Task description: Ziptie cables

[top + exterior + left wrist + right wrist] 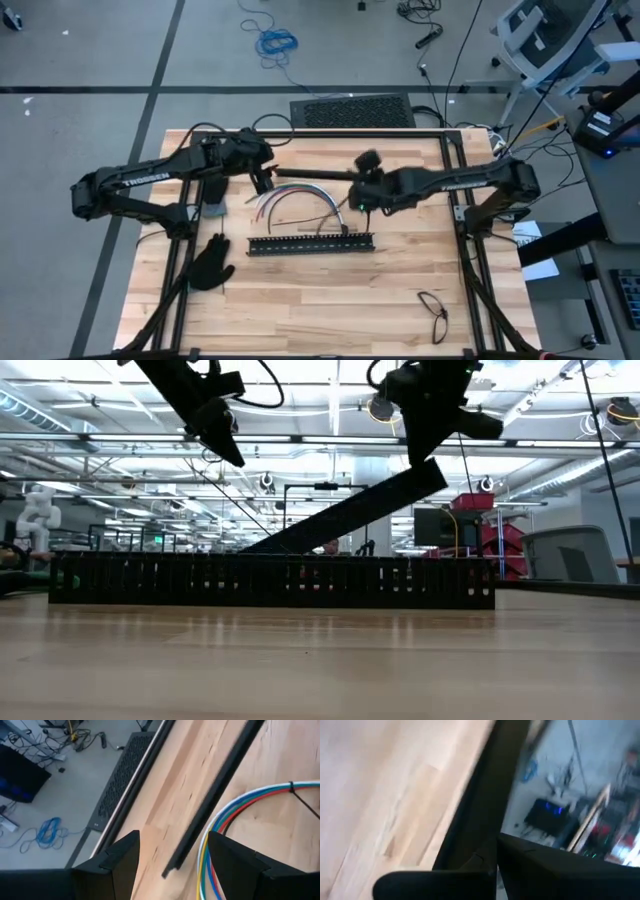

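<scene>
High view: the right gripper [358, 178] sits over the middle of the table [300, 300], its fingers clamped on one end of a long black bar [310, 174]. That bar slopes down toward the left arm; the low view shows its gripped end raised and its far end low near the tabletop. The left gripper [262, 180] hangs just at the bar's lowered end, fingers apart and holding nothing; in the left wrist view the bar's tip lies between the two open fingers [235, 862], not touched.

The cables [295, 205], a curved bundle of red, blue, white and green wires, lie on the wood just beside the lifted bar and between the two grippers. A thin dark tie [300, 797] already appears to ring the bundle at one point in the left wrist view. A second, slotted black bar [310, 243] lies flat nearer the front edge, a black glove [212, 265] to its left, and a pair of glasses [433, 312] well apart at the front right.

Judgement: the step in hand looks like shifting the bar clear of the work area, not tying. Loose ties cannot be made out. The next move calls for setting the bar down well apart from the wires, then bringing the open left fingers onto the bundle.
</scene>
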Controlling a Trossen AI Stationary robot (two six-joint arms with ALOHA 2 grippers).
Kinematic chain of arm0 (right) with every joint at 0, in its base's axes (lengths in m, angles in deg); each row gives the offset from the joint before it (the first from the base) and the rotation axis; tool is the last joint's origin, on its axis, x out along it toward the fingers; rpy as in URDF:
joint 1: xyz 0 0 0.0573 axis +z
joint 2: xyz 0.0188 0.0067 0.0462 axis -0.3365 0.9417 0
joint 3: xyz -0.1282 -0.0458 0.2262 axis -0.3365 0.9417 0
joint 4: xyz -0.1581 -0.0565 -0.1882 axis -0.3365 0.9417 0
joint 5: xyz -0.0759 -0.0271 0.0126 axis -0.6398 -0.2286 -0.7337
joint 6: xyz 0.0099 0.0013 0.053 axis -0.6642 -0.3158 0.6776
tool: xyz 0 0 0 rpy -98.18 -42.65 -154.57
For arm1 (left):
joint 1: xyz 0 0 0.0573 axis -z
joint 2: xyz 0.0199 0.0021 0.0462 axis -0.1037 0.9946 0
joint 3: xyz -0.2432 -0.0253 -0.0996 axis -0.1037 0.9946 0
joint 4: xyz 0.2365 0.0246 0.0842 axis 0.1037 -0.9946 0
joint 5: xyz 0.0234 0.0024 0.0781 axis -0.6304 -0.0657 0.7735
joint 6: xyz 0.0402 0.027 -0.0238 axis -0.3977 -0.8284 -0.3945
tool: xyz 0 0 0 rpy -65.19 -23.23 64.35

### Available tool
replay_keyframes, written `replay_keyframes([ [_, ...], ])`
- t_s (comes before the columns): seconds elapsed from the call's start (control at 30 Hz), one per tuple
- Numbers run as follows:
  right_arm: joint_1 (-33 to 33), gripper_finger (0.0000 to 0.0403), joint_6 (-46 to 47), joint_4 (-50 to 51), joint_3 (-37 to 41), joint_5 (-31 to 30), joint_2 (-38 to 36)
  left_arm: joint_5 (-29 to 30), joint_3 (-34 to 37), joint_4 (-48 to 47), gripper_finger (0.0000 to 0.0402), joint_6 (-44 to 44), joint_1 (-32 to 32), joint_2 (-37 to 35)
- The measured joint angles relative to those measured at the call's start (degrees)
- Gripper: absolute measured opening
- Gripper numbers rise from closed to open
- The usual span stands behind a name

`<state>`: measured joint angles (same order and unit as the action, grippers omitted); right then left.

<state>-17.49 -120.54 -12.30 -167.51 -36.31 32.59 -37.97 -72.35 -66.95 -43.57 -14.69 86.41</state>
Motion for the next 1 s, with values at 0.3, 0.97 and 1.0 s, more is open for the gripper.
replay_keyframes([
  [0.3, 0.4, 0.0001, -11.3, -3.4, 0.0, 9.6, 13.8, 0.0, 3.2, 4.0, 0.0231, -5.8, -1.2, 0.2],
  [0.97, -28.5, 0.0041, 31.5, -8.6, 6.8, 51.7, 5.4, -5.8, 3.9, 2.4, 0.0231, -9.8, -6.6, 5.1],
  [1.0, -28.9, 0.0053, 32.4, -10.2, 8.1, 54.7, 5.4, -7.1, 3.8, 1.7, 0.0231, -9.1, -7.7, 6.8],
])
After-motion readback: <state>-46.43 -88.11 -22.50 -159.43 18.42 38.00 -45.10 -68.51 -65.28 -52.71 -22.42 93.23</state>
